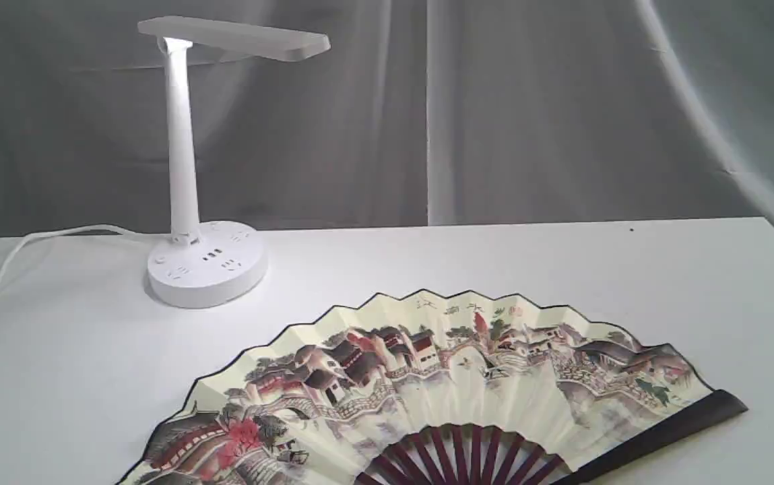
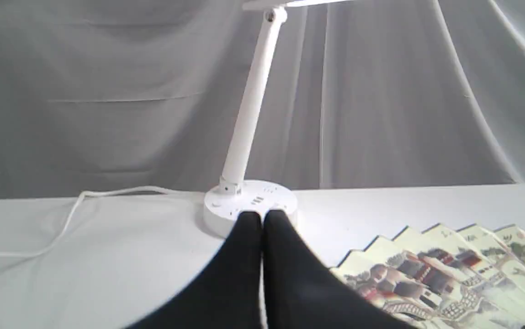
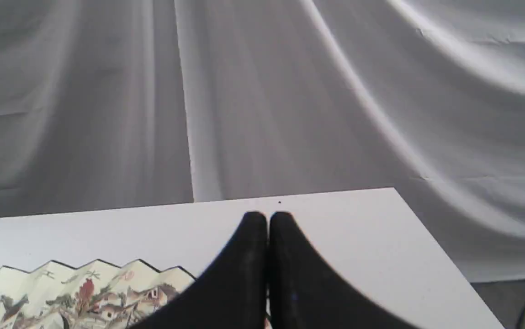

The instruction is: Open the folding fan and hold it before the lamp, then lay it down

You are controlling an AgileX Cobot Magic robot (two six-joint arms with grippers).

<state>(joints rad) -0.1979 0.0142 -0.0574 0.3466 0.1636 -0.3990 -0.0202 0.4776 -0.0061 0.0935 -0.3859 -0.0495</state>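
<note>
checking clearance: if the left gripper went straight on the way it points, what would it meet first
Likely the upright stem of the white plastic desk lamp; the shut left gripper aims at it, though depth is unclear.

Paper, wood, plastic and cloth on my screens.
I read the folding fan (image 1: 467, 377) as matt pleated paper on smooth dark wooden ribs, the lamp (image 1: 181, 168) as smooth white plastic, the table (image 1: 562, 269) as matt white, and the backdrop (image 1: 528, 114) as soft grey cloth.

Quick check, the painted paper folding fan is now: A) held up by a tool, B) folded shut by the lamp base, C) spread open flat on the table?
C: the cream pleated paper fan with maroon ribs lies fanned out on the white table, nothing gripping it.
</note>
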